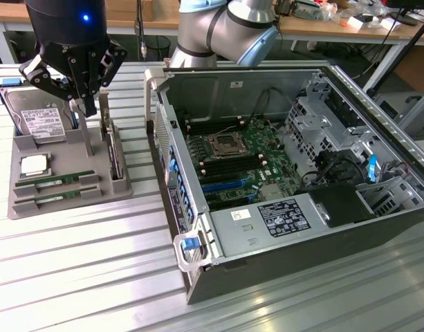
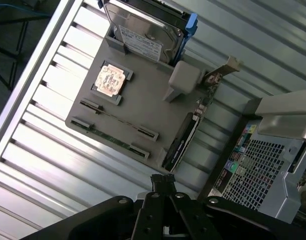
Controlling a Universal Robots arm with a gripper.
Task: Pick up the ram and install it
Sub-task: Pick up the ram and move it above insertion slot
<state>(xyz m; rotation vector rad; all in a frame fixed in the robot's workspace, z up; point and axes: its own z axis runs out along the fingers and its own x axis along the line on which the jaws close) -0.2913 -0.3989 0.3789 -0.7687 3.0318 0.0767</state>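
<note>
Grey plastic tray (image 1: 21, 207) sits at the exterior view's left on the ribbed metal table (image 1: 94, 277). At its back edge a silver hard drive (image 1: 42, 121) stands propped, and in front of that lies a small square chip (image 1: 33, 164). Nearest the camera lie the ram (image 1: 56, 181) and a second stick (image 1: 59, 195) just like it, side by side in their cradles, both untouched.

Over the back of the tray, beside the hard drive, hangs the gripper (image 1: 85, 104), its fingers pressed together with nothing between them. The ram lies lower than the fingertips and nearer the camera, a little to the exterior view's left. Its long axis runs almost straight across that view. By my reading this offset, together with the turn of the closed fingers against the stick's length, is what the pick depends on.

Further right a dark card (image 1: 113, 155) stands on edge at the tray's side. Then comes the open computer case (image 1: 281, 270), with its green board (image 1: 232, 155) and long dark slots in plain sight.

From the wrist view the ram (image 2: 120, 118) is seen edge-on, a thin line between two end clips. The gripper (image 2: 165, 192) sits well apart from it, the standing card off to the side
</note>
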